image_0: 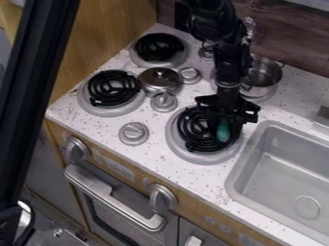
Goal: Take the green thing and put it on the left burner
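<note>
Leftmost, a thick black post [35,96] slants across the view. Next, on the white speckled surface [83,122], lies a burner with a black coil and grey rim [110,91]; a similar burner [158,48] sits behind it. Beside them is a round, shiny metal lid [159,79], with grey round knobs [133,133] nearby. Farther right, a third black-coiled burner [193,129] lies beneath the black tool [223,136], which points downward; whether it is apart or clamped cannot be told. The small green object [223,130] is at this burner's right part, by the tool. Behind stands a silver metal pot [265,77]; rightmost, a grey rectangular sink [254,185].
</note>
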Robot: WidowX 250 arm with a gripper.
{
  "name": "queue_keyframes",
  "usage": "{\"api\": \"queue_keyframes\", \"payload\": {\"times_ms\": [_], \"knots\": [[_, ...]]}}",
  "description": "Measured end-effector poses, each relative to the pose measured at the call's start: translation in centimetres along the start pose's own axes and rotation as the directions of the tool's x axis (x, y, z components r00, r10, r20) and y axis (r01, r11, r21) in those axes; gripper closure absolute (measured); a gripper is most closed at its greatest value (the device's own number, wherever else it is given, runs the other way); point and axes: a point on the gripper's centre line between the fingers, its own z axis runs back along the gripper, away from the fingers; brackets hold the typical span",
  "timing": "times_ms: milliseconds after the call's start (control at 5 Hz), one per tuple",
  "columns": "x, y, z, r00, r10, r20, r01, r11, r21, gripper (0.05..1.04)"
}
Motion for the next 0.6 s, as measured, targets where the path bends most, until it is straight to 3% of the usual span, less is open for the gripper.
{"api": "queue_keyframes", "payload": {"times_ms": [200,400,600], "knots": [[-1.2,0.9,0.7,0.999,-0.034,0.024,0.033,0.999,0.022,0.572],[-1.6,4.7,1.7,0.999,-0.049,0.012,0.049,0.999,0.02,0.638],[-1.1,7.3,2.8,0.997,-0.073,0.021,0.073,0.997,-0.012,0.638]]}}
